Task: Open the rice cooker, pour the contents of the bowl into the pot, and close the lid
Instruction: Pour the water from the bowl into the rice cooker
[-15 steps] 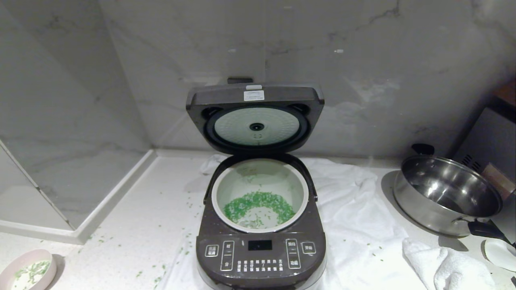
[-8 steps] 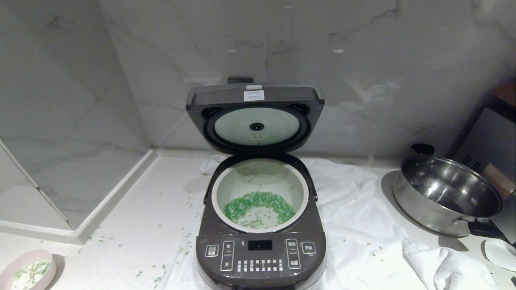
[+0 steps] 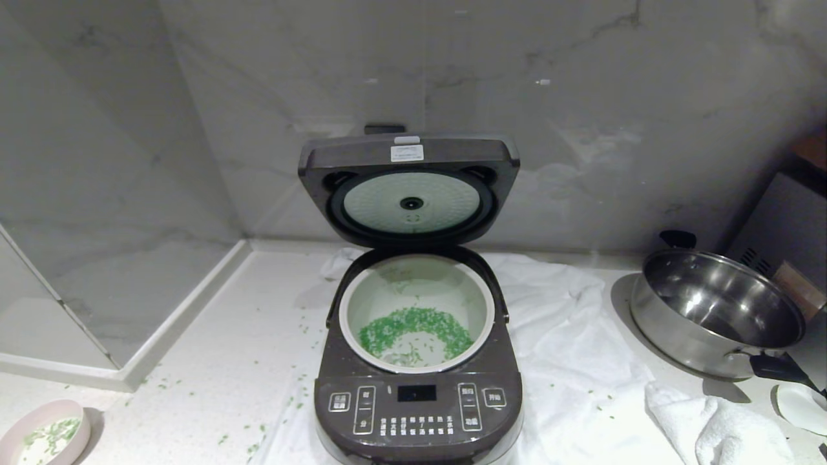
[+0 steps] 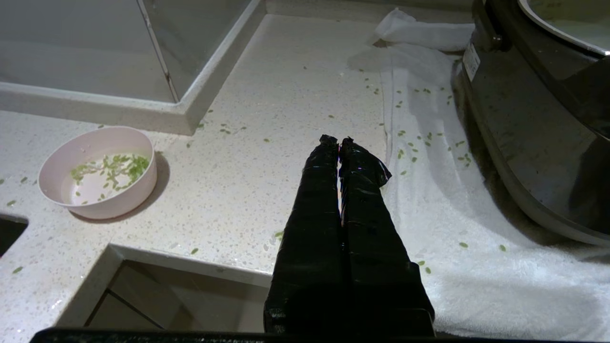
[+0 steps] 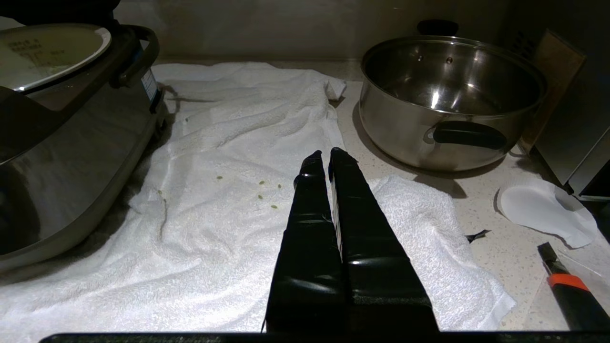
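Rice cooker standing open with green grains in its pot

Marble walls are rising behind a pale speckled counter (image 3: 213, 361), where stray green bits are lying scattered. At the far left, near the counter's front edge, the bowl (image 3: 40, 434) is sitting upright with a few of the contents (image 4: 112, 166) clinging to its white inside. The left gripper (image 4: 337, 142) is hovering high over the counter between the bowl and the cooker, its black fingers pressed together and grasping nothing. In the middle, the rice cooker (image 3: 418, 403) is resting on a white towel (image 3: 581, 361) with its button panel facing forward. The lid (image 3: 409, 187) is standing raised at the back, its pale round inner plate showing. Inside, the pot (image 3: 417, 310) is holding a ring-shaped spread of the green grains on its floor. Right of the cooker, the right gripper (image 5: 328, 157) is hanging over the towel, fingers clenched on nothing. Further right, a steel pan (image 3: 714, 310) with black handles is sitting on the counter, with a folded cloth (image 3: 711, 426) in front of it and a small white dish (image 3: 801, 403) at the right edge
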Robot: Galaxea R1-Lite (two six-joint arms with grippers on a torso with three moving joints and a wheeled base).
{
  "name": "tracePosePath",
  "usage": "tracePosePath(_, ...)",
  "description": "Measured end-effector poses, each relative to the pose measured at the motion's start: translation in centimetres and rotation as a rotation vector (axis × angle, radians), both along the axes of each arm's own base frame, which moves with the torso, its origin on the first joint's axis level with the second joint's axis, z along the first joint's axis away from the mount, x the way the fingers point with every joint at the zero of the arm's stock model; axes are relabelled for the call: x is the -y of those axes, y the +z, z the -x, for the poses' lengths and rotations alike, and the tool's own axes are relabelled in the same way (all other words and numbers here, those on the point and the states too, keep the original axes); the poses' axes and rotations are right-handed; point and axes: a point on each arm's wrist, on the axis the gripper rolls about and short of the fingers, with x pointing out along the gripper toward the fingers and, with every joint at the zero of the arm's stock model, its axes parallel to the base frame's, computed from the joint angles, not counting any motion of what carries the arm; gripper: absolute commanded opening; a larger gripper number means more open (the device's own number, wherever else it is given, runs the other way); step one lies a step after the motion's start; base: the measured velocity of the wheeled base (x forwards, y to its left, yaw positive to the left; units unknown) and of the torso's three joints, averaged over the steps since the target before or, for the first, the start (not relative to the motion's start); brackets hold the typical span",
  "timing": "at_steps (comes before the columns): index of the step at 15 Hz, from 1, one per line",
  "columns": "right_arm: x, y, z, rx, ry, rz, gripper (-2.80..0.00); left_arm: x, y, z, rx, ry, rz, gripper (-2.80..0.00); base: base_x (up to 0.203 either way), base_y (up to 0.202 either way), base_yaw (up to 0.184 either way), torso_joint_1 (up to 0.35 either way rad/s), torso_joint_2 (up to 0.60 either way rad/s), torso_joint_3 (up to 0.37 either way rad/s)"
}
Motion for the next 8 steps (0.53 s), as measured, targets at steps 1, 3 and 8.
tracePosePath(1,0.0,0.0,0.0,0.0,0.0,0.0,-2.8,0.0,0.0,0.0,0.0,0.001,0.002,-2.8,0.0,0.0,0.0,0.0,0.0,0.0)
tracePosePath(3,0.0,0.0,0.0,0.0,0.0,0.0,-2.8,0.0,0.0,0.0,0.0,0.003,0.003,-2.8,0.0,0.0,0.0,0.0,0.0,0.0)
tracePosePath(8,0.0,0.0,0.0,0.0,0.0,0.0,-2.8,0.0,0.03,0.01,0.001,0.001,-0.004,-2.8,0.0,0.0,0.0,0.0,0.0,0.0)
